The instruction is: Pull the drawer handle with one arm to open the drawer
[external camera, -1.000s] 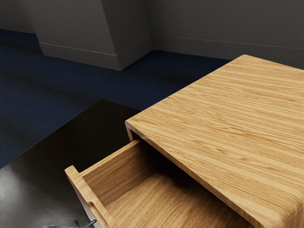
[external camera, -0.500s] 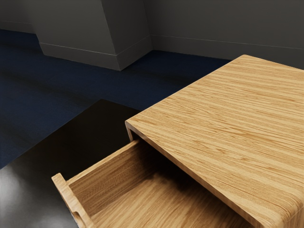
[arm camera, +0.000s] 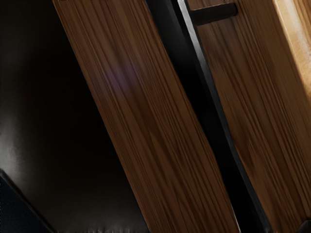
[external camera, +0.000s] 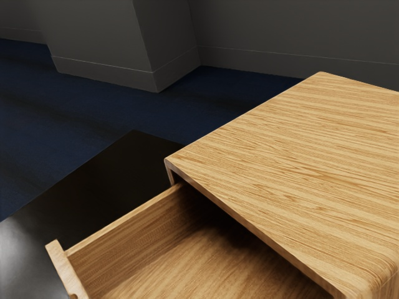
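At the exterior view's left lies the floor [external camera: 75,124]. Next comes the drawer front [external camera: 58,260], standing well out from the desk [external camera: 299,162], so the drawer [external camera: 187,255] (its wooden bottom showing) looks largely open. In the wrist view a dark bar [arm camera: 214,13] may be the handle, close by because the pull runs through it. Whether the gripper is spread or pinching, I cannot tell.

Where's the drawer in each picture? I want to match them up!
Exterior view: the drawer sticks out open at the lower left, under the cabinet top.
Wrist view: the drawer is seen close up, its wooden front slanting across the middle, with the black handle nearby.
Shared landmark: the dark shiny floor next to the drawer.
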Action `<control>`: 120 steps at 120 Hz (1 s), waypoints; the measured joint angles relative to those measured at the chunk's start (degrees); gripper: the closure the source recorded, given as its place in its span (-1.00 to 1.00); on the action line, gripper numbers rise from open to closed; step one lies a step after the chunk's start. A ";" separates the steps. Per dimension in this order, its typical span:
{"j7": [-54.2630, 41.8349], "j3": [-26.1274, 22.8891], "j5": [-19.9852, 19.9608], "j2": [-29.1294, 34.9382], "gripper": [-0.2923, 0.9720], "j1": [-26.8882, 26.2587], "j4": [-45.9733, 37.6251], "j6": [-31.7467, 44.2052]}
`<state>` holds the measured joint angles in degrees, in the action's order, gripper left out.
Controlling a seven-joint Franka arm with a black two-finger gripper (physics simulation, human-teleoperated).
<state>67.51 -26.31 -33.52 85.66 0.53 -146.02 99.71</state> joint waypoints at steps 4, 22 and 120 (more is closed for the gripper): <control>0.07 0.03 0.10 0.41 -0.52 -0.01 0.05 -0.36; 0.34 1.19 0.64 2.54 -0.52 -0.05 0.22 -2.24; 3.52 20.20 18.13 6.86 -0.52 -1.64 23.82 -22.74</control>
<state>71.03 -6.11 -15.39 92.53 -1.10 -122.20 76.97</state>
